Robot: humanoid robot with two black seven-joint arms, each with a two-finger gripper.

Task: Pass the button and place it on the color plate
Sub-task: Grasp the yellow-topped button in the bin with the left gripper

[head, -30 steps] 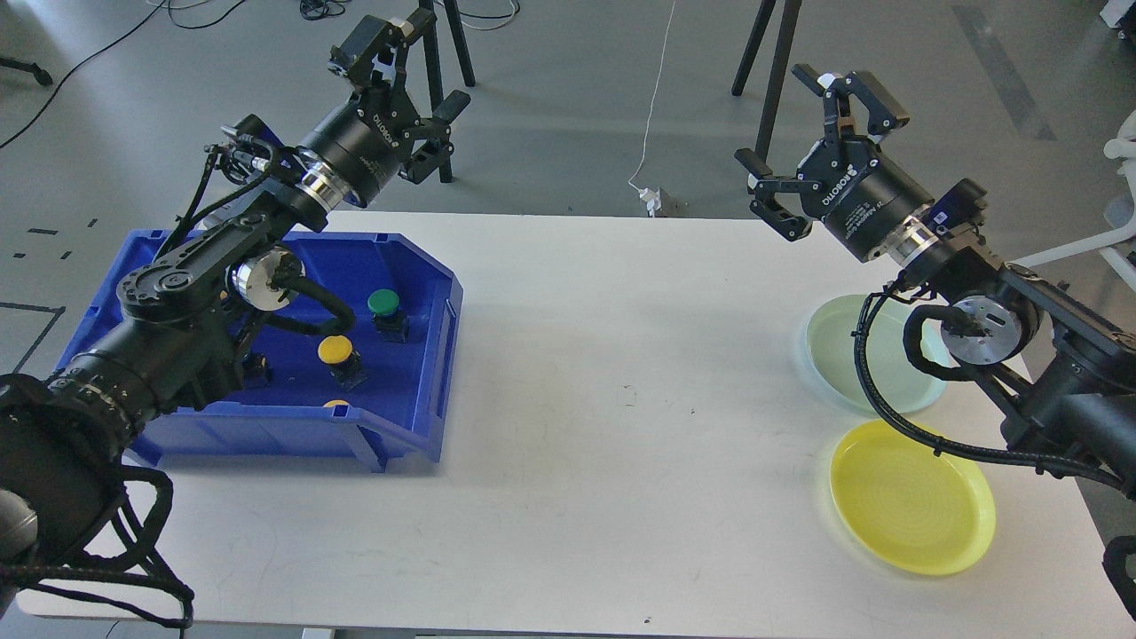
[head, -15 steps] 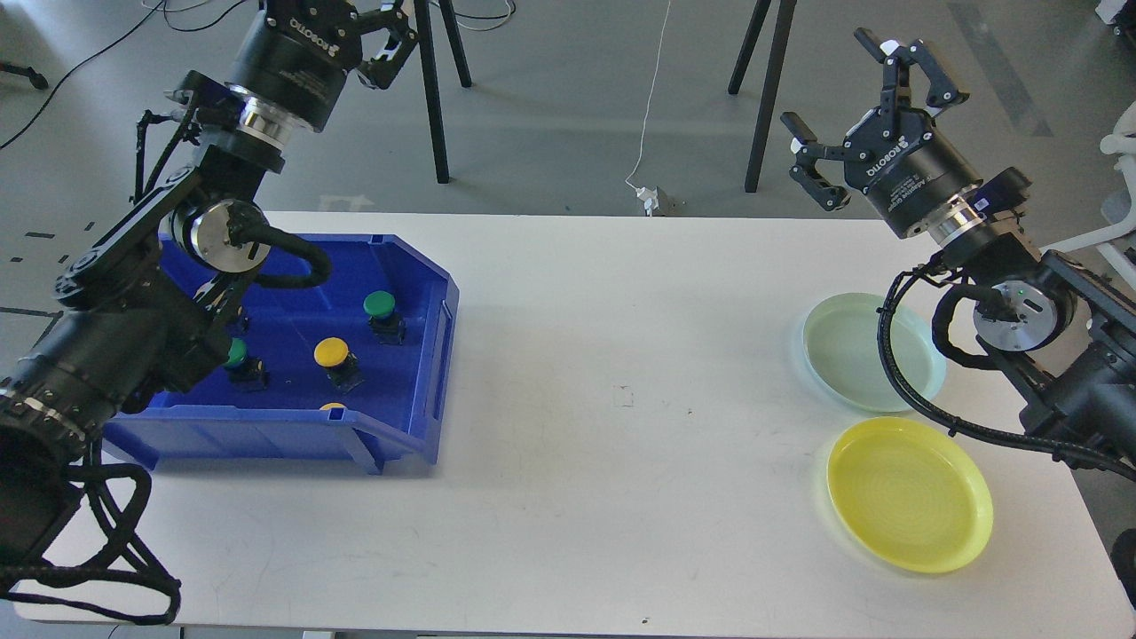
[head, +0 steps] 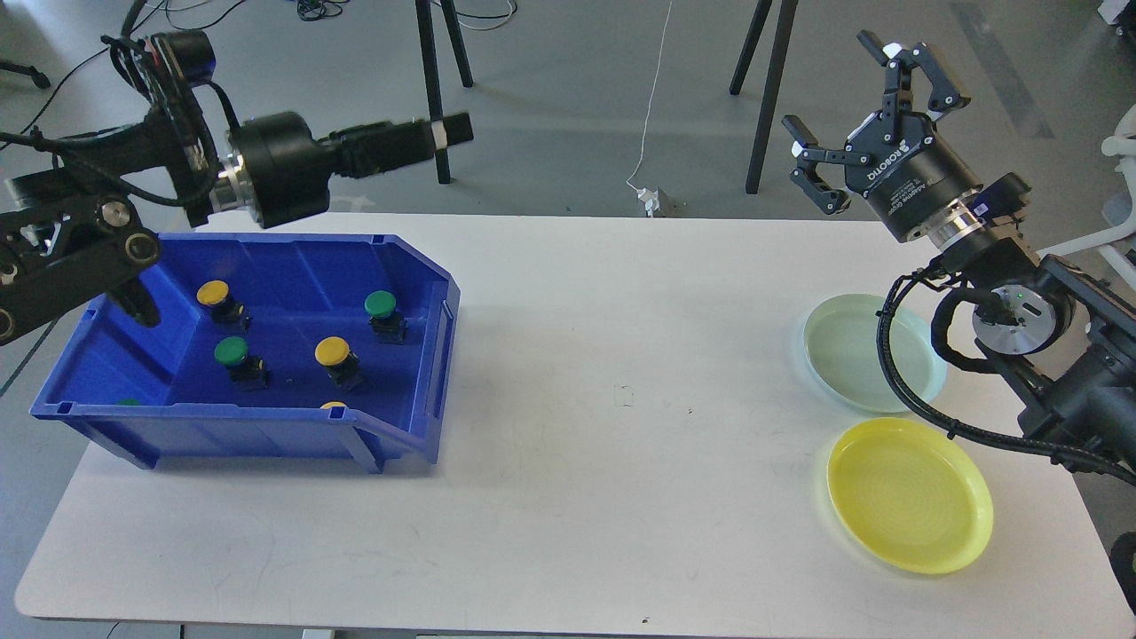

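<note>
Buttons [head: 334,351] lie in bin [head: 266,432], below left pincer [head: 448,131].

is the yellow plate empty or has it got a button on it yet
Empty. The yellow plate shows only its bare ringed surface; the buttons in view sit in the blue bin.

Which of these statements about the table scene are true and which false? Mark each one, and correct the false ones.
1. Both plates hold a button. False: the yellow plate and the pale green plate are empty.
2. The buttons lie in the blue bin. True.
3. The right tool grips a button. False: it is open and holds nothing.
4. The yellow plate is nearer the camera than the pale green one. True.
5. The left tool reaches into the bin. False: it is above and behind the bin.
</note>
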